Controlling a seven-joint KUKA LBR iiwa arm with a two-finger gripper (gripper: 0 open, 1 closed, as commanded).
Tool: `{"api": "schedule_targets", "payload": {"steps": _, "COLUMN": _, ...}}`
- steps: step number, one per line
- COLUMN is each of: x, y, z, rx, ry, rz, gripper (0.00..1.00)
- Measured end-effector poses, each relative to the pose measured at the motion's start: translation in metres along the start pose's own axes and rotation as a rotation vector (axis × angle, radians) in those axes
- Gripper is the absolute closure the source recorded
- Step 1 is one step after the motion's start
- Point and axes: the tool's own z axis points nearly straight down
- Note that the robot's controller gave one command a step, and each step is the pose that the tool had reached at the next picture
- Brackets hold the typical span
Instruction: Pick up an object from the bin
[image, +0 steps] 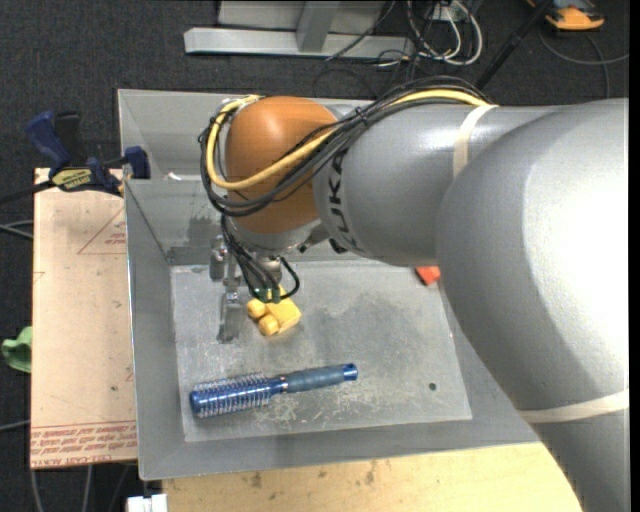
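Where dark carpet (60, 60) ends, the bin (400, 340) (scuffed grey) holds a hairbrush (270, 388).

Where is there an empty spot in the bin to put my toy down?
The biggest bare floor in the bin lies right of the yellow toy piece, between the blue hairbrush and the small orange piece. The front right corner past the brush handle is free too. It is crowded back left, where the tool hangs by the yellow toy piece.
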Motion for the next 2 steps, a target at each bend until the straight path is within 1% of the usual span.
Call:
{"api": "schedule_targets", "payload": {"steps": 1, "x": 0.027, "y": -0.048, "z": 0.0, "rx": 0.001, "ry": -0.006, "rz": -0.158, "gripper": 0.0}}
{"api": "schedule_targets", "payload": {"steps": 2, "x": 0.116, "y": -0.009, "z": 0.069, "rx": 0.0, "ry": -0.013, "rz": -0.634, "gripper": 0.0}}
